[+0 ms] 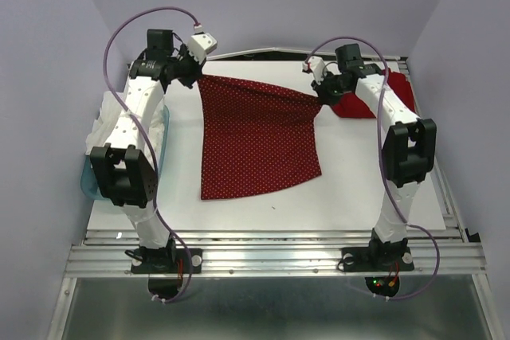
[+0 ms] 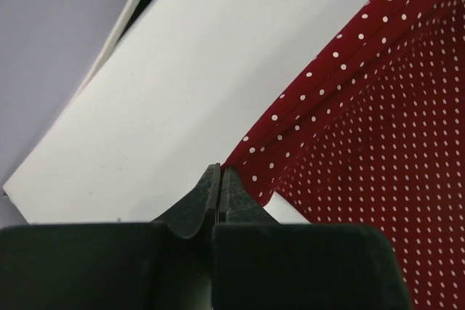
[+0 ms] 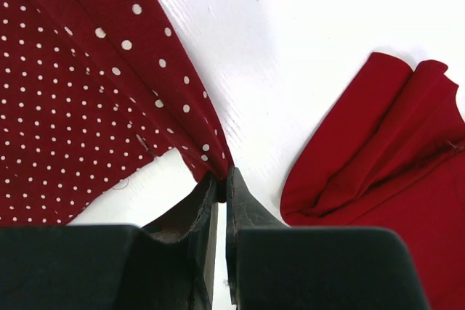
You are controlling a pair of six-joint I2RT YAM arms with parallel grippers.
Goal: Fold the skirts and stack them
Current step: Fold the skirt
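The dark red polka-dot skirt (image 1: 255, 137) was stretched between the left gripper (image 2: 220, 171) and the right gripper (image 3: 222, 174), each clamped on one corner.

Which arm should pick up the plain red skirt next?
Probably the right. The right gripper, now pinching the dotted skirt, sits just beside the plain red skirt. The left gripper pinches the dotted skirt's far-left corner, farther away.

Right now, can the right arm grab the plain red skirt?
Probably not yet. The right gripper is shut on a corner of the polka-dot skirt, so it is busy. The plain red skirt lies close beside it with nothing between, so it could likely reach after letting go.
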